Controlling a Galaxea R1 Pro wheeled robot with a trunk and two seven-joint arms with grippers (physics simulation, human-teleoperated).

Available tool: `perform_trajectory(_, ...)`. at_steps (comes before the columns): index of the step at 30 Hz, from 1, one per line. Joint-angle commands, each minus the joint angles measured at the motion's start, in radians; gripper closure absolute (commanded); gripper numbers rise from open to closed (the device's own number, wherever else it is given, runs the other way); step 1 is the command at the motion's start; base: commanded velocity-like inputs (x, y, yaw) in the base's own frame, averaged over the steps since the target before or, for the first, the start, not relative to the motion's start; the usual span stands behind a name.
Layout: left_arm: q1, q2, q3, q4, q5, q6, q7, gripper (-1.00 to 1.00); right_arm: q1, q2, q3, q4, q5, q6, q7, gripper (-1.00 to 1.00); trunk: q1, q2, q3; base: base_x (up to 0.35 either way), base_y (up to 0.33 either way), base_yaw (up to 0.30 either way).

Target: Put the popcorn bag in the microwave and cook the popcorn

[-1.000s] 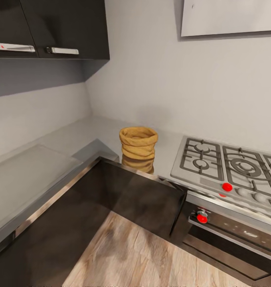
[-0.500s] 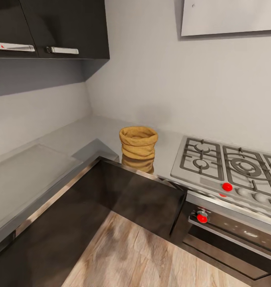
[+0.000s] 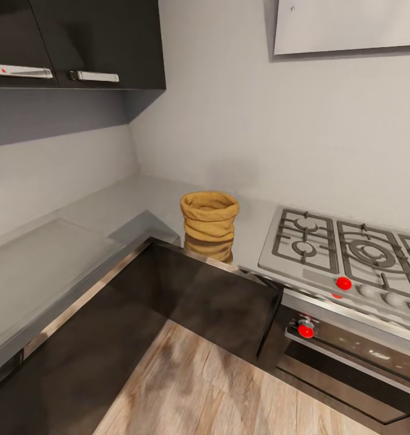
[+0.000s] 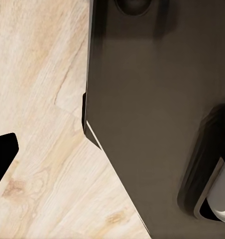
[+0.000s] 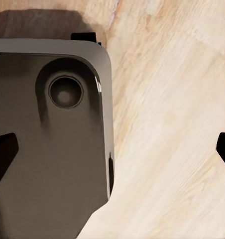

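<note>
Kitchen corner, head view: nothing changed vs. half-sec and one sec ago; frame static, robot parked, approach not begun. Popcorn bag (image 3: 209, 217) upright on steel counter (image 3: 78, 241), just left of gas hob (image 3: 343, 251), near counter's front edge. Oven (image 3: 349, 350) under hob. Microwave not in sight. Wrist views add robot's dark base (image 4: 152, 114) over wood floor (image 5: 172, 149). Right hand (image 5: 112, 149) fingertips wide apart; left hand (image 4: 4, 152) spread: cannot tell.

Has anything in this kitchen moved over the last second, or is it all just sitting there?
Nothing visibly changed. The popcorn bag stands upright in the same spot on the countertop, beside the gas hob, and the head view itself has not shifted.
</note>
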Motion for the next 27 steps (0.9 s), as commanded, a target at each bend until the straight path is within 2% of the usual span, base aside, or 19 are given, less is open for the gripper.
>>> perform_trajectory(1,0.0,0.0,0.0,-0.001,0.009,-0.002,0.0,-1.0,-0.001,0.002,-0.009,0.001,0.006,0.0,0.004,-1.0,0.0,0.0,-0.001,0.0,0.0,0.0)
perform_trajectory(3,0.0,0.0,0.0,-0.001,0.009,-0.002,0.0,-1.0,-0.001,0.015,-0.006,-0.013,0.011,0.003,0.008,-1.0,0.0,0.0,-0.001,0.0,0.0,0.0)
perform_trajectory(6,0.0,-0.002,-0.001,-0.001,0.011,-0.002,0.0,-1.0,-0.001,0.067,0.008,-0.106,0.022,0.028,0.013,-1.0,0.0,0.0,-0.001,0.0,0.0,0.0)
perform_trajectory(8,0.0,-0.004,0.001,-0.001,0.011,-0.002,0.0,-1.0,-0.001,0.123,0.053,-0.237,0.049,0.121,0.017,-1.0,0.0,0.0,-0.001,0.0,0.0,0.0)
perform_trajectory(9,0.0,-0.005,-0.002,-0.001,0.009,-0.003,0.0,-1.0,-0.001,0.162,0.083,-0.323,0.058,0.186,0.021,-1.0,0.0,0.0,-0.001,0.0,0.0,0.0)
perform_trajectory(12,0.0,-0.007,-0.001,-0.002,0.01,-0.003,0.0,-1.0,-0.001,0.23,0.153,-0.49,0.064,0.311,0.045,-1.0,0.0,0.0,-0.001,0.0,0.0,0.0)
perform_trajectory(14,0.0,-0.014,0.004,-0.004,0.011,-0.003,-0.007,-1.0,-0.001,0.276,0.253,-0.664,0.063,0.452,0.117,-1.0,0.0,0.0,-0.001,0.0,0.0,0.0)
perform_trajectory(17,0.0,-0.02,0.007,-0.004,0.012,-0.003,-0.01,-1.0,0.002,0.278,0.351,-0.779,0.057,0.589,0.205,-1.0,0.0,0.0,-0.001,0.0,0.0,0.0)
perform_trajectory(19,0.0,-0.023,0.007,-0.003,0.012,-0.003,-0.01,-1.0,-0.026,0.278,0.421,-0.837,0.052,0.711,0.296,-1.0,0.0,0.0,-0.001,0.0,0.0,0.0)
perform_trajectory(22,0.0,-0.024,0.008,-0.002,0.012,-0.003,-0.011,-1.0,-0.132,0.278,0.446,-0.846,0.052,0.775,0.346,-1.0,0.0,0.0,-0.001,0.0,0.0,0.0)
perform_trajectory(23,0.0,-0.025,0.008,-0.002,0.012,-0.003,-0.011,-1.0,-0.191,0.278,0.45,-0.846,0.047,0.8,0.355,-1.0,0.0,0.0,-0.001,0.0,0.0,0.0)
perform_trajectory(24,0.0,-0.024,0.007,-0.002,0.012,-0.003,-0.011,-1.0,-0.279,0.278,0.453,-0.846,0.033,0.862,0.367,-1.0,0.0,0.0,-0.001,0.0,0.0,0.0)
perform_trajectory(25,0.001,-0.025,0.007,-0.002,0.012,-0.003,-0.011,-1.0,-0.403,0.278,0.454,-0.849,0.011,0.982,0.409,-1.0,0.0,0.0,-0.001,0.0,0.0,0.0)
perform_trajectory(27,0.0,-0.025,0.007,-0.002,0.012,-0.003,-0.011,-1.0,-0.459,0.278,0.455,-0.854,0.008,1.014,0.427,-1.0,0.0,0.0,-0.001,0.0,0.0,0.0)
